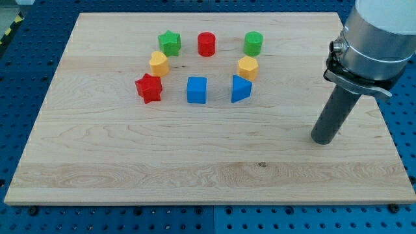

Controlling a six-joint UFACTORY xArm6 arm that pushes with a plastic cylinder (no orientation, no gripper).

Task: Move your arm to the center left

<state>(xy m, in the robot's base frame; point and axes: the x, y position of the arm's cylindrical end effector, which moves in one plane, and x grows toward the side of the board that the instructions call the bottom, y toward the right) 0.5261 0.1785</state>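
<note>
Pale wooden board [97,149] carrying eight small plastic blocks, my tip [323,140] at the view's right.

No jaws, only a rod. Tip stands well apart from blue triangular block [240,89], blue cube [196,90], red star [149,88].

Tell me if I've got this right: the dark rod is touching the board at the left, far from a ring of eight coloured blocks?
Not quite. In the camera view my tip rests at the view's right, not the left. The rest holds: it stands well apart from the eight blocks; the nearest is the blue triangular block.
</note>
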